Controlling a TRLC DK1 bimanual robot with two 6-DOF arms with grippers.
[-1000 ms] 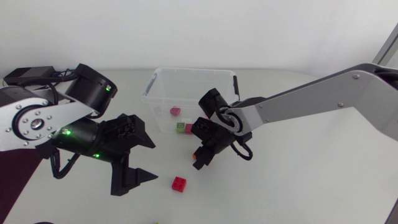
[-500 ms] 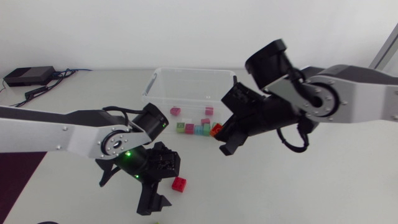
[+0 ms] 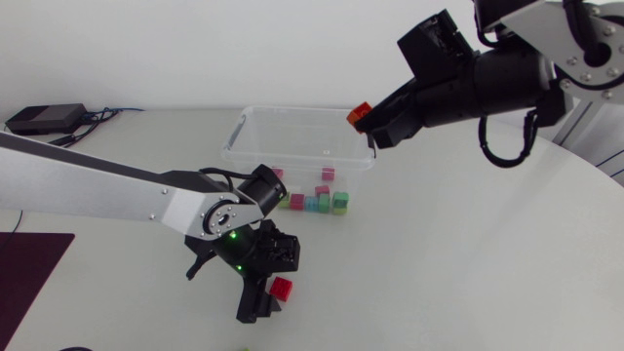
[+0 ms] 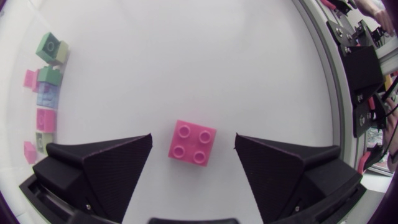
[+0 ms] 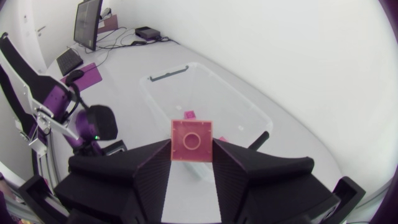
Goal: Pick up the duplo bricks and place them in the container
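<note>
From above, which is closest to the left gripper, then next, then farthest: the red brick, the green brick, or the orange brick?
1. Red brick: on the table, between the left gripper's open fingers.
2. Green brick: by the container's near wall.
3. Orange brick: held in the right gripper, up by the container's far corner.

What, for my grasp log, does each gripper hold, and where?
Right gripper: orange duplo brick, by two opposite sides. Left gripper: nothing; open around a loose brick.

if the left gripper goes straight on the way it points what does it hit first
Probably the brick between its open fingers, lying on the table; depth is unclear.
</note>
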